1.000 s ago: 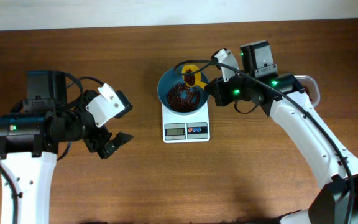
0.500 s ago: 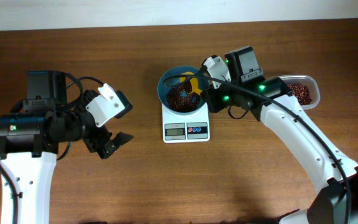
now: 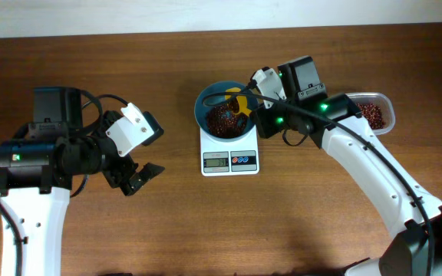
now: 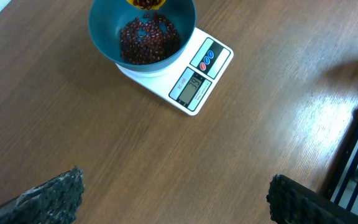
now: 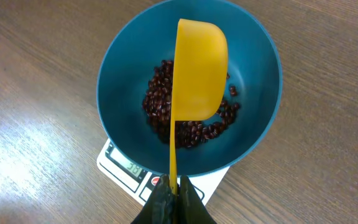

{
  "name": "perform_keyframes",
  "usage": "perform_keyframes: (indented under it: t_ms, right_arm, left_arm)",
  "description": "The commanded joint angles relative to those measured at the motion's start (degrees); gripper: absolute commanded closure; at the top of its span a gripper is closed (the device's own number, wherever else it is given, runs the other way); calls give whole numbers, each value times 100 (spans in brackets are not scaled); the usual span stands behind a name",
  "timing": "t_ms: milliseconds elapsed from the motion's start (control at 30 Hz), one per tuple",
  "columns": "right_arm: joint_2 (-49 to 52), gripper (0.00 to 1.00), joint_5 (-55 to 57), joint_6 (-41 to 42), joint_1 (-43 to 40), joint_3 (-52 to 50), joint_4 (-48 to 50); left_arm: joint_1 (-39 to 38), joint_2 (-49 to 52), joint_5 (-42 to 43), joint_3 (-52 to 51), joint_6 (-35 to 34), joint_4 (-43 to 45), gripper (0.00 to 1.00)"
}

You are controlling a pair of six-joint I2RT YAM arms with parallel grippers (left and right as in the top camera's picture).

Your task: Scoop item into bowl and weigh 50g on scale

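Jaws wide on left arm [image 3: 33,157] (tight on right arm [image 3: 368,159])

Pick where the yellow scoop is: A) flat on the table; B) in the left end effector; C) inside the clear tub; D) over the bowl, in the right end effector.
D: the right end effector pinches the scoop by its handle, cup above the beans in the bowl.

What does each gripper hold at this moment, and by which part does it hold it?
The right gripper is shut on the yellow scoop, pinching the end of its thin handle. The left gripper is open and holds nothing.
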Motion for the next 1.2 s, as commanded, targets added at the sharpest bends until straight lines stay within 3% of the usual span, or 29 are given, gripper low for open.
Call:
perform_keyframes:
  t_ms: [0, 1167]
  right_arm:
    - [-116, 96, -79, -42, 28, 162, -7]
    - [-116, 96, 221, -37, 68, 286, -243]
  left_arm:
    - [28, -13, 101, 42, 68, -7, 1]
    - [28, -13, 101, 42, 68, -7, 1]
